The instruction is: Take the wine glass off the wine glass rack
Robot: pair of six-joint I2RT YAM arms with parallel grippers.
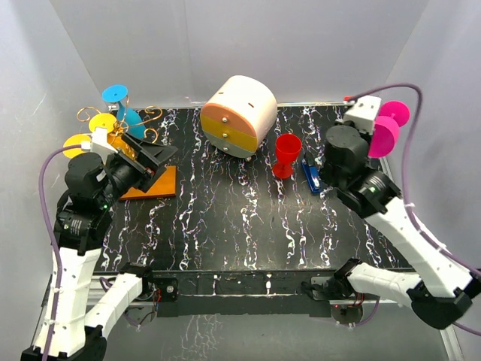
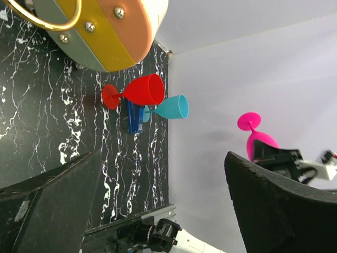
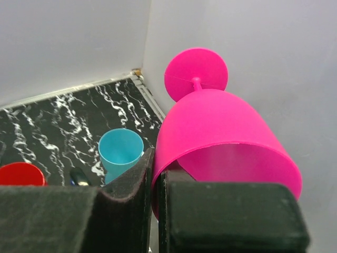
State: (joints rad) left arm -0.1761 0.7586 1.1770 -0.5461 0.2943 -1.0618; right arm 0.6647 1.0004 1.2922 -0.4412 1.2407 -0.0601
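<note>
The wine glass rack (image 1: 143, 120), gold wire on an orange base (image 1: 158, 184), stands at the far left. On it hang a blue wine glass (image 1: 122, 103) and two yellow ones (image 1: 101, 122). My left gripper (image 1: 154, 156) is open right in front of the rack, over the base, holding nothing; in its wrist view the red and teal glasses show beyond the fingers (image 2: 52, 195). My right gripper (image 3: 156, 168) is shut on the rim of a pink wine glass (image 3: 221, 132), held up by the right wall (image 1: 387, 129).
A white-and-orange drawer box (image 1: 239, 114) sits at the back centre. A red glass (image 1: 286, 154) stands upright to its right, next to a dark blue object (image 1: 310, 177). A teal glass (image 3: 120, 153) stands near the far right corner.
</note>
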